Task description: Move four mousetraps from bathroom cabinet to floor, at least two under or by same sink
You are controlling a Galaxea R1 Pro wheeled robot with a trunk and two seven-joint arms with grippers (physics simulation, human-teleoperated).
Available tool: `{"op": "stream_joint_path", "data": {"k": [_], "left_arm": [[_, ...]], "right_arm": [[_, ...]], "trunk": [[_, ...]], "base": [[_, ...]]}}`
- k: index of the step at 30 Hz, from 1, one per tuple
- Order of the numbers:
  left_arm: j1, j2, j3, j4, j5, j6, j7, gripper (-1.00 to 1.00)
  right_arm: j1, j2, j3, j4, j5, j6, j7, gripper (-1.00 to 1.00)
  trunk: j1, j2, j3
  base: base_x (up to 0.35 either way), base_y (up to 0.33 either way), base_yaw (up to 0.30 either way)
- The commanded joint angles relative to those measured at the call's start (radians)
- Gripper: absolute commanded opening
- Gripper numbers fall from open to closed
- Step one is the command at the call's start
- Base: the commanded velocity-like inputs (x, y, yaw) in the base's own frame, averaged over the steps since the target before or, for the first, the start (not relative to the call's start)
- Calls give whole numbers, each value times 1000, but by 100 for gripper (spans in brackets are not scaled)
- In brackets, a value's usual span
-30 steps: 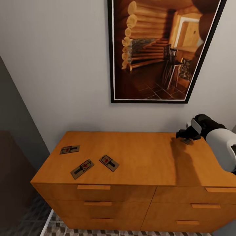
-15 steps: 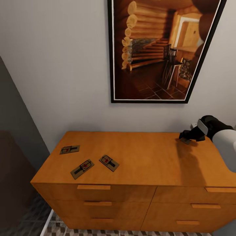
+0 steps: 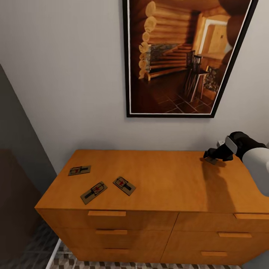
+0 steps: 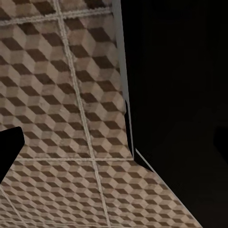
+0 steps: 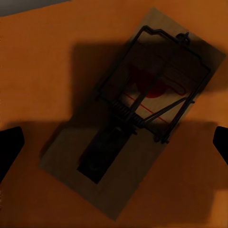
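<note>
- Step in hand: pickup of the fourth mousetrap (image 5: 133,114), lying flat at the far right of the cabinet (image 3: 168,183) top.
- Right gripper (image 3: 211,156) hovers directly above it, fingers spread wide, nothing held.
- Next: descend, close on the slab.
- Three other mousetraps (image 3: 93,192) lie at the cabinet's left end.

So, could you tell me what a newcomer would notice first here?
Probably the big framed picture of a log interior on the wall above the orange cabinet. Next, three mousetraps lie on the cabinet's left side, and the right gripper hovers open over a fourth mousetrap near the back right corner.
</note>
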Motion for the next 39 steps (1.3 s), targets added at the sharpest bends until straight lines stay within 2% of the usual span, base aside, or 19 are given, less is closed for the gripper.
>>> {"op": "stream_joint_path", "data": {"k": [1, 39], "left_arm": [[-2, 0, -8, 5, 1, -8, 3, 100], [-2, 0, -8, 5, 1, -8, 3, 100]], "right_arm": [[0, -1, 2, -1, 1, 4, 4, 100], [0, 2, 3, -1, 0, 3, 4, 100]], "trunk": [[0, 0, -1], [0, 0, -6]], "base": [[0, 0, 0], [0, 0, 0]]}}
